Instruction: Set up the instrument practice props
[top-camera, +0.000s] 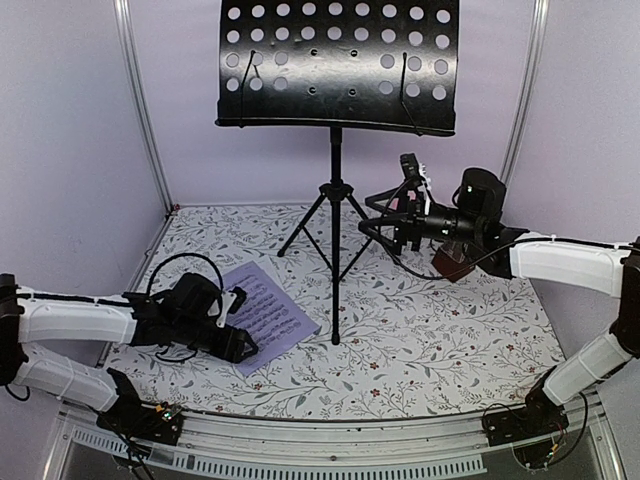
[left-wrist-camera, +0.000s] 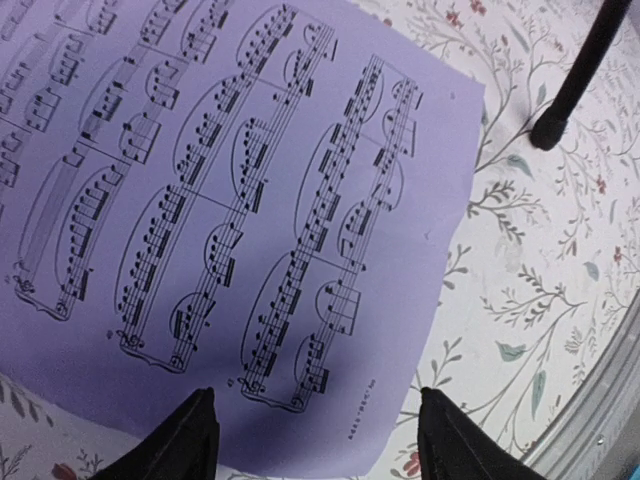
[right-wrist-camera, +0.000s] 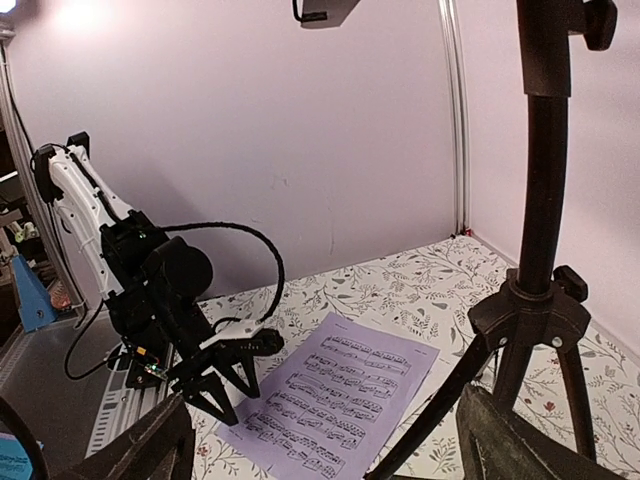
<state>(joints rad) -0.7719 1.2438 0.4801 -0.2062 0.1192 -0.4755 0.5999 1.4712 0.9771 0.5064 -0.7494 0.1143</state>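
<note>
Music stand (top-camera: 337, 65): black perforated-metal desk, slim tripod, 12 o'clock on the floral counter (top-camera: 430, 340).
Sheet-music page (top-camera: 270, 310): flat, light purple, at the tripod's 8 o'clock.
Metronome (top-camera: 453, 266): red-brown, half hidden, at its 3 o'clock.
Left end effector (left-wrist-camera: 315, 420): fingers apart at the page's edge.
Right end effector (right-wrist-camera: 330, 440): fingers apart.

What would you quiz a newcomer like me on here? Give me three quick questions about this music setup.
1. True or false: the sheet-music page already rests on the music stand.
2. The left gripper is: A) open over the page, B) shut on the stand, C) holding a cup.
3. Fill in: the metronome stands on the ___ half of the table.
Key: 1 false; 2 A; 3 right.
</note>
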